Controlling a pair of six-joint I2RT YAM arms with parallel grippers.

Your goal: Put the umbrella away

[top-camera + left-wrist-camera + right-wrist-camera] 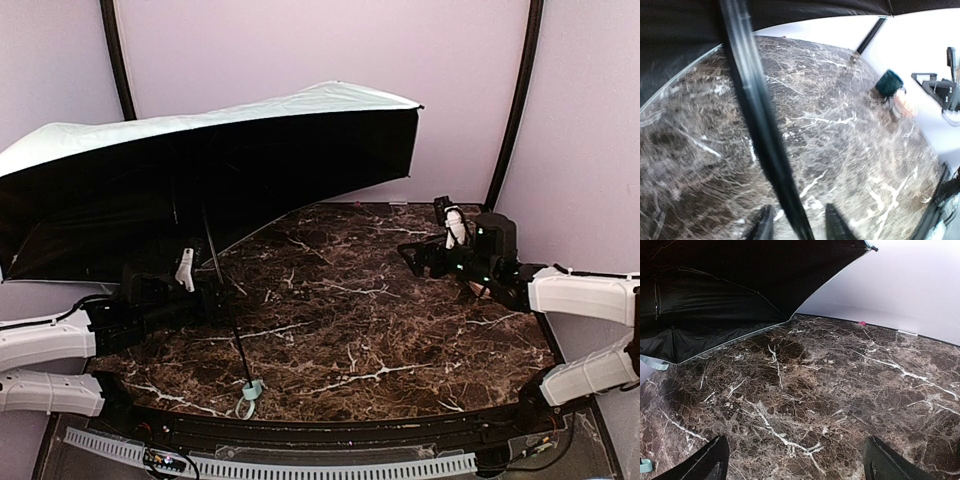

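the umbrella (200, 150) is open and lies tipped on the bench (400, 340). nearest the bases, its small mint handle (252, 388) rests at the front edge with the strap (245, 408) looped beside it. from there the thin black shaft (228, 320) slants up and back to the left.

the left jaws stand apart with the shaft running between them. in the left wrist view a gap shows on either side, so nothing is clamped.

further back the canopy (120, 190) spreads over the left rear of the bench, black lining facing forward, pale fabric on top.

the right jaws are wide apart and hold nothing, out at the right, well apart from the umbrella.

judgement: the umbrella is light but bulky. the canopy is soft cloth on thin ribs that would bend if squeezed. the shaft is stiff, round and probably slick, so it may turn or slide in a grip. the handle looks like the surest hold. the sliding collar under the canopy is hidden here.
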